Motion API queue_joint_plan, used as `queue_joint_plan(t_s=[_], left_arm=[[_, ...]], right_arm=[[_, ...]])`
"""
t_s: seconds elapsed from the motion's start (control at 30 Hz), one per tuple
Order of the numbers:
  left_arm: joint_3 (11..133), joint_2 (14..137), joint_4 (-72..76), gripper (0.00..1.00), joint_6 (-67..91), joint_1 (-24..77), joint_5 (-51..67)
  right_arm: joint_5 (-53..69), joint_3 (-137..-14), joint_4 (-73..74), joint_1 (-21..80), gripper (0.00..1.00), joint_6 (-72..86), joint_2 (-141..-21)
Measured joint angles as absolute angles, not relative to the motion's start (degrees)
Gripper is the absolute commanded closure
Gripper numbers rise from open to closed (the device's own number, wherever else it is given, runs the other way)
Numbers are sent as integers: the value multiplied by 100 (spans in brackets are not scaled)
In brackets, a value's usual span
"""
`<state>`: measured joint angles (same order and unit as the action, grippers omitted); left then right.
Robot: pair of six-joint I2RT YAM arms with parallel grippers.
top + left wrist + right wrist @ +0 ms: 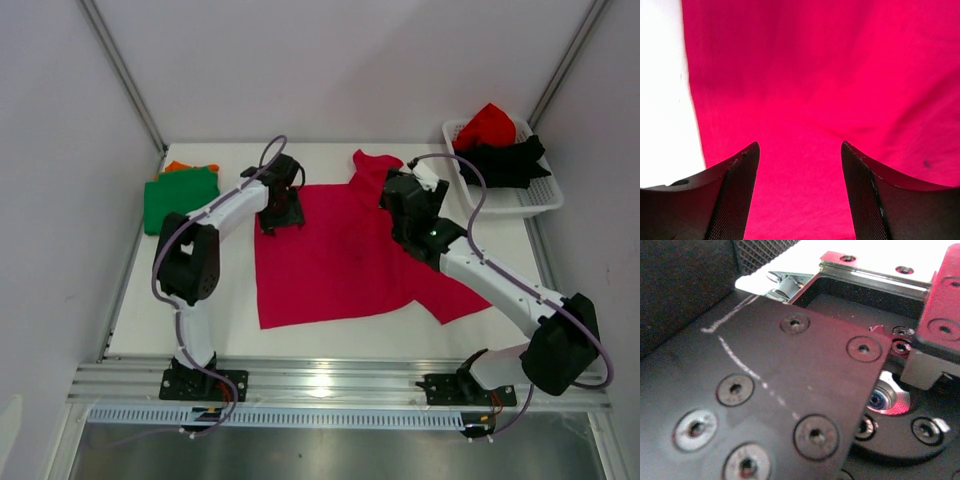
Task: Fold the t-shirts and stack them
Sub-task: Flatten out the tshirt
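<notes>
Left jaws open at magenta t-shirt's (330,265) 10 o'clock corner, right jaws open at 1; shallow pinch could slip, skewing the fold.

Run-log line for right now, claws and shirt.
left claw open over spread magenta-pink cloth t-shirt | right claw over its far-right part

Top camera looks down; close left wrist view shares its magenta t-shirt (340,255) (840,75).
</notes>
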<state>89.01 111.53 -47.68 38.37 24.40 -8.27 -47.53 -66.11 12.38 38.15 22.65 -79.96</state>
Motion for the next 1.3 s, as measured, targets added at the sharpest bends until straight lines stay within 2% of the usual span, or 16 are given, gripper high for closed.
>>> queue_joint_plan(t_s=[0.3,0.6,0.93,1.3], left_arm=[[9778,11957,-4915,31,3695,2071,222],[9961,12335,-5002,30,3682,1804,972],[10503,13030,-5242,30,3660,1597,1553],[10560,13093,-5389,30,3647,1476,1772]], right_arm=[[-4864,-6394,1385,3815,20,2353,-7231],[-4882,-6359,1597,3813,20,2364,-6855],[-4880,-6366,1765,3813,20,2351,-6667],[-4875,-6434,1887,3811,20,2342,-6504]])
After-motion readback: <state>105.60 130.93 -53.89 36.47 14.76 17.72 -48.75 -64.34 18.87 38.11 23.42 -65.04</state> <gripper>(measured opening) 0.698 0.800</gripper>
